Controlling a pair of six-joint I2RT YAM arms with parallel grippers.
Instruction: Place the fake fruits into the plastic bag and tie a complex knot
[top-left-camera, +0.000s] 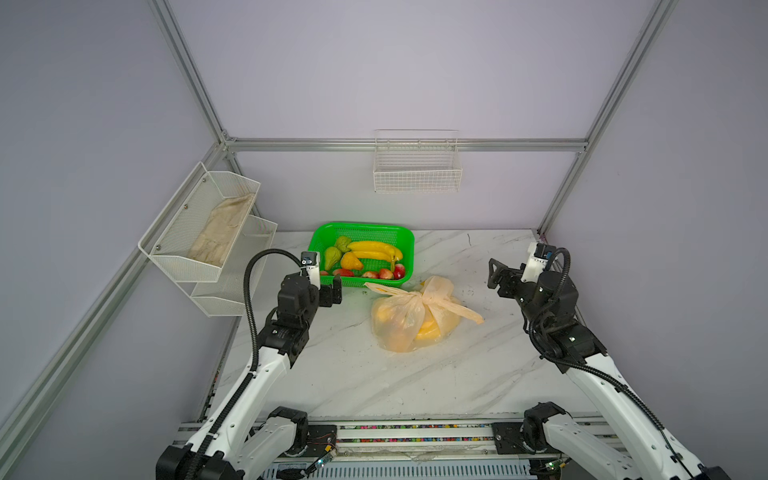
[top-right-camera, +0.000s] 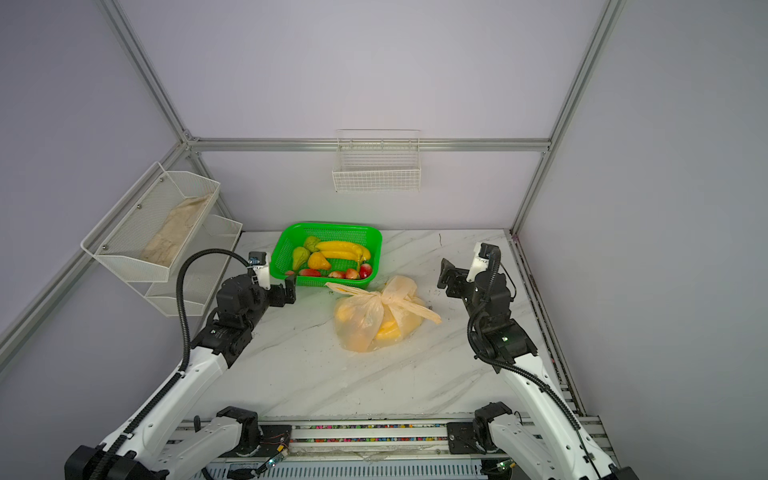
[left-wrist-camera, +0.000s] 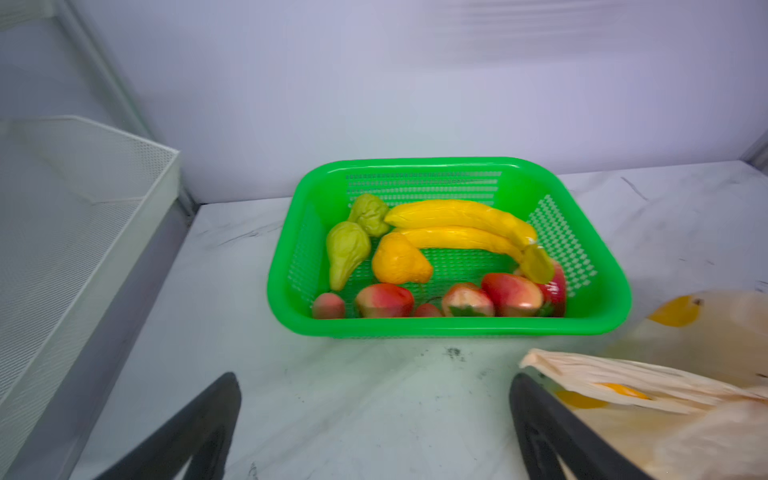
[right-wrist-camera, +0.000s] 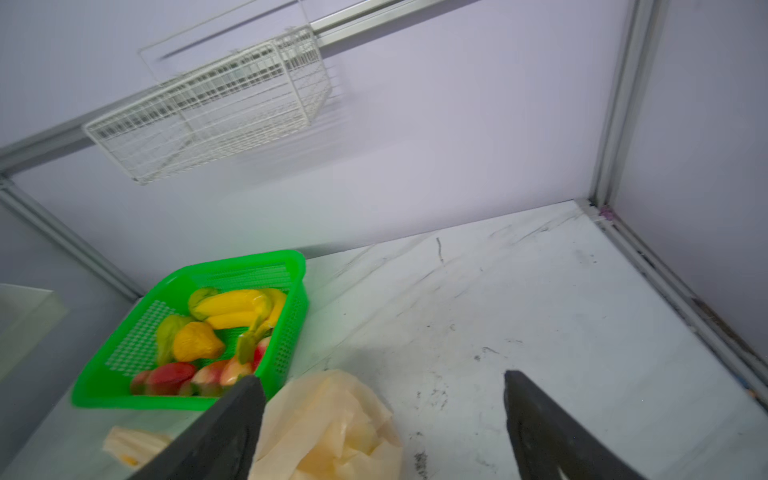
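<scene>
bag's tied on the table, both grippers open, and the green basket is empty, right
No: the basket is not empty. The left wrist view shows bananas, pears and apples in it. The rest holds: the bag lies tied on the table, and the left gripper and right gripper are open.

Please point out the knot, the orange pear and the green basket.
knot (top-left-camera: 419, 300), in a top view, the tied lump.
orange pear (left-wrist-camera: 399, 259), left wrist view, its round body.
green basket (left-wrist-camera: 457, 328), left wrist view, its rim.
</scene>
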